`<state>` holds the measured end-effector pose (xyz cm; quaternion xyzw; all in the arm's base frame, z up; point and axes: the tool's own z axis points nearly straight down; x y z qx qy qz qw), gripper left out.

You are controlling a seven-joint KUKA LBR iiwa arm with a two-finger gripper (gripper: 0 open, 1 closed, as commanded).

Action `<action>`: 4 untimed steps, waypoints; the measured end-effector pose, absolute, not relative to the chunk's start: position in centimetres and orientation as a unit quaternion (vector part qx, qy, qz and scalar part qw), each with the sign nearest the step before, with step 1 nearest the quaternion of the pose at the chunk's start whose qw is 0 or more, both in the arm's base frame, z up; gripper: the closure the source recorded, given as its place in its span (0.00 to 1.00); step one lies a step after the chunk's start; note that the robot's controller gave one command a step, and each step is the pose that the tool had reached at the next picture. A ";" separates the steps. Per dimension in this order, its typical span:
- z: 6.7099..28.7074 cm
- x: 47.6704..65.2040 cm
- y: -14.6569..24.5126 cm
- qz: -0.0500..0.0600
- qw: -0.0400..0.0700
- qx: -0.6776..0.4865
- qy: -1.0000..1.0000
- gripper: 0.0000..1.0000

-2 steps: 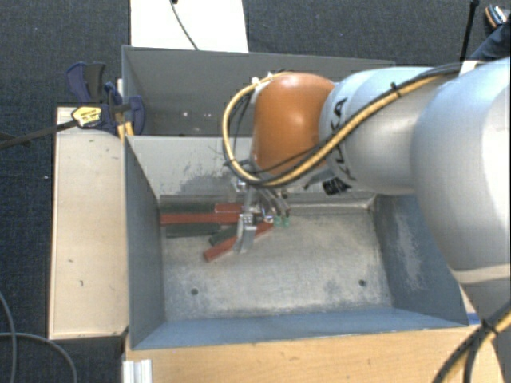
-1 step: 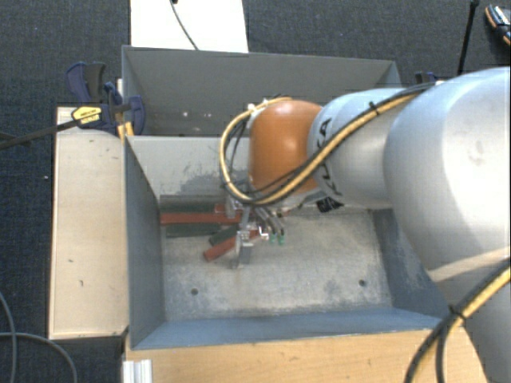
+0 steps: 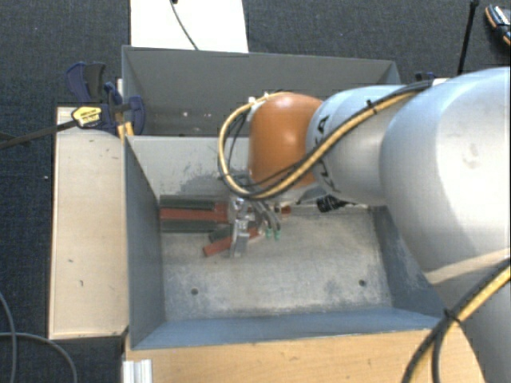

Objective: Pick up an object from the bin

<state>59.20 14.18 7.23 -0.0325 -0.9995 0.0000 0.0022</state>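
Hanging low over the floor of the bin (image 3: 144,238), the gripper (image 3: 239,244) sits just left of the frame's centre, under the arm's orange cover (image 3: 279,138). Whether it is spread or pressed together cannot be told.

Its tip is at the right end of a small group of bars. A red bar (image 3: 185,211) lies level, and a dark bar (image 3: 185,225) touches it just below. A short red-brown piece (image 3: 215,250) slants down to the left, its upper end at the gripper's tip. The two long bars run left from the gripper and stop near the foot of the sloping left wall; the far wall stands close above them.

Below and to the right of the gripper the grey floor (image 3: 303,270) is bare. It is open as far as the near wall along the lower edge and towards the right wall, which the arm partly covers.
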 end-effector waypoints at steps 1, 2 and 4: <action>7.2 59.2 14.2 0.000 0.002 -0.033 -0.999 1.00; 7.7 59.0 14.2 0.000 0.004 -0.033 -0.999 1.00; 11.6 59.0 14.1 0.000 0.003 -0.034 -0.999 1.00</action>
